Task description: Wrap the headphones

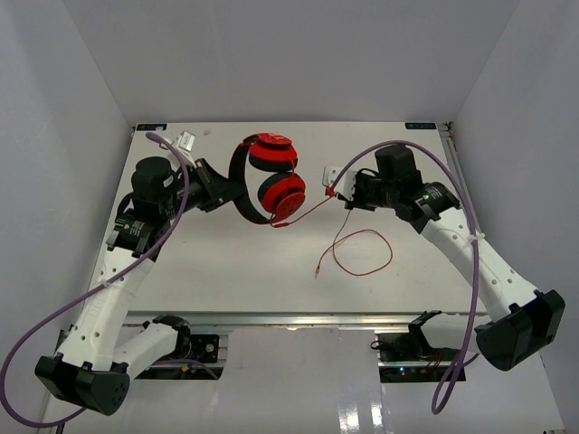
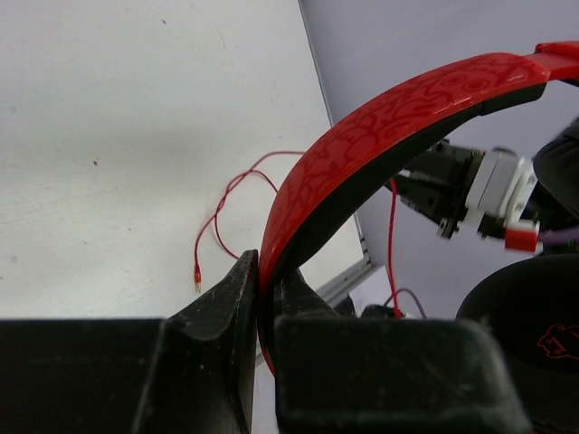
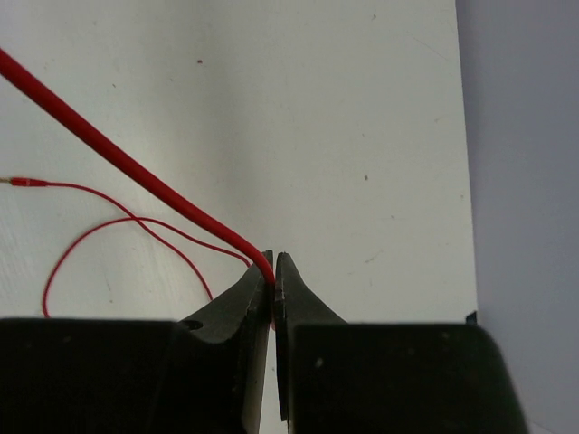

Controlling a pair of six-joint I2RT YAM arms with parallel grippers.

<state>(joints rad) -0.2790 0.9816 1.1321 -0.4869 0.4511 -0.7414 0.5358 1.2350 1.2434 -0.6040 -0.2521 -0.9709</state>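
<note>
The red headphones (image 1: 271,176) with black ear pads are held up over the back middle of the table. My left gripper (image 1: 220,185) is shut on their headband (image 2: 362,145), which runs between my jaws in the left wrist view. My right gripper (image 1: 336,192) is shut on the thin red cable (image 3: 136,172) a short way from the lower ear cup. The rest of the cable (image 1: 362,253) lies in a loose loop on the table, ending in a plug (image 1: 317,270). The plug also shows in the left wrist view (image 2: 197,276).
The white table (image 1: 226,280) has a metal rail (image 1: 298,316) along its near edge. Grey walls close in the back and both sides. Thick purple robot cables (image 1: 81,307) hang beside each arm.
</note>
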